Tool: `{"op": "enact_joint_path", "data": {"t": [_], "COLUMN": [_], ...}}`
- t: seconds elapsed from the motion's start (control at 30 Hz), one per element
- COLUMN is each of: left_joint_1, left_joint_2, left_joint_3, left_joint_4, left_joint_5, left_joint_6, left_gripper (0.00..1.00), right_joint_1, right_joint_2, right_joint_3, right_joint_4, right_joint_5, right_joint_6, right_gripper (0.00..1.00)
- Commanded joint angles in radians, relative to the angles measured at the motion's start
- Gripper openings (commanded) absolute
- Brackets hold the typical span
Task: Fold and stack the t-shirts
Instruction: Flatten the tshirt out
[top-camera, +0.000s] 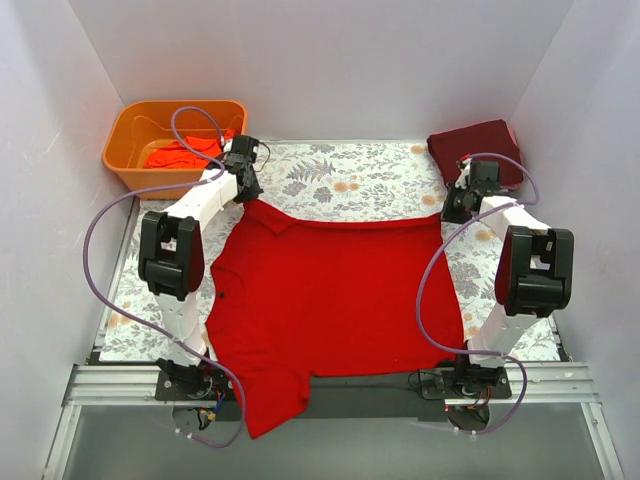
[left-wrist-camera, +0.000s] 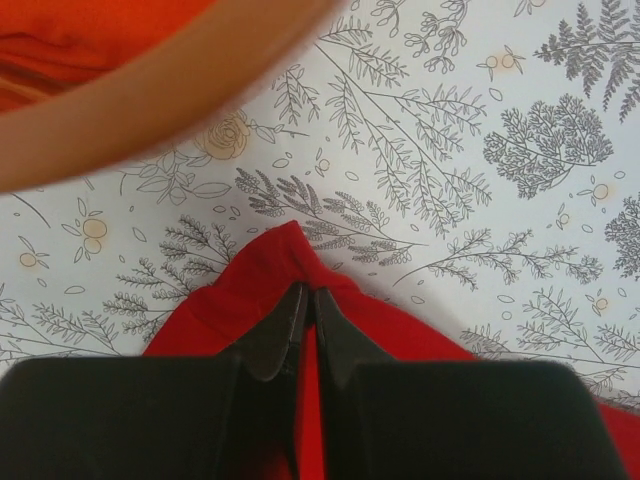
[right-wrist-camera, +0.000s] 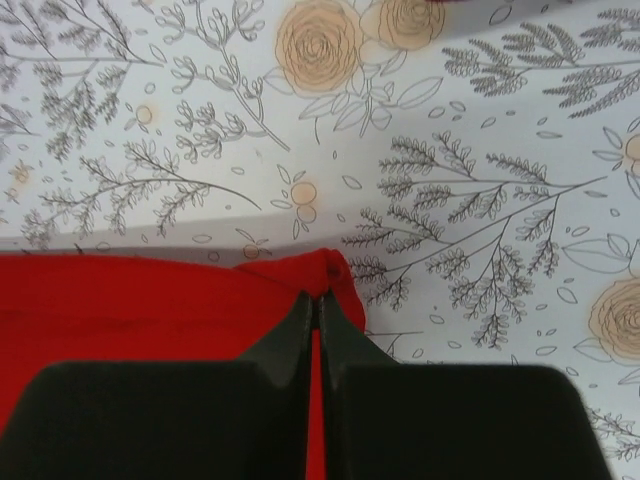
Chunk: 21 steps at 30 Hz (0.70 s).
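**Both claws clamped on far corners of the red tee, flat on the mat**

The bright red t-shirt (top-camera: 330, 300) lies spread across the middle of the floral mat (top-camera: 350, 175). Its far edge is pulled straight across the mat. One sleeve and the near side hang off the mat's near edge.

The left gripper (left-wrist-camera: 309, 297) is clamped shut on the shirt's far left corner, and the cloth peaks up just beyond the tips. The right gripper (right-wrist-camera: 315, 300) is pinched shut on the far right corner, with a little red nub bunched at the tips. Holding one corner each likely keeps that edge taut and level, so the fold comes out square.

The maroon t-shirt (top-camera: 472, 145) sits already folded at the mat's far right corner, probably the start of the stack. The orange tub (top-camera: 130, 125) stands on the mat's far left corner. The orange-red t-shirts (top-camera: 180, 155) inside it are crumpled and not yet folded.

My guess at the step is a first fold of the red shirt, so the task looks early to midway. One risk is the overhanging near side dragging or catching on the mat's near edge.
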Motion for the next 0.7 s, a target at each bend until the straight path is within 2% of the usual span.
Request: {"op": "enact_joint_path", "data": {"t": [0.0,0.13,0.33,0.53,0.67], "left_joint_1": [0.015,0.015,0.023,0.023,0.023], "left_joint_2": [-0.012,-0.066,-0.224,-0.337,-0.409], "left_joint_3": [0.072,0.05,-0.104,-0.186,-0.209], "left_joint_4": [-0.074,-0.139,-0.183,-0.263,-0.326], "left_joint_5": [0.017,-0.015,-0.034,0.006,0.038], "left_joint_6": [-0.038,-0.056,-0.093,-0.142,-0.168], "left_gripper": [0.0,0.0,0.0,0.0,0.0], "right_joint_1": [-0.017,-0.02,-0.02,-0.02,-0.02], "right_joint_2": [0.002,-0.004,-0.056,-0.119,-0.156], "right_joint_3": [0.09,0.099,0.024,-0.025,-0.036], "right_joint_4": [0.02,-0.049,-0.097,-0.146,-0.236], "right_joint_5": [-0.071,-0.065,-0.053,-0.045,-0.022], "right_joint_6": [0.025,0.022,0.016,0.039,0.045], "right_gripper": [0.01,0.01,0.01,0.01,0.01]}}
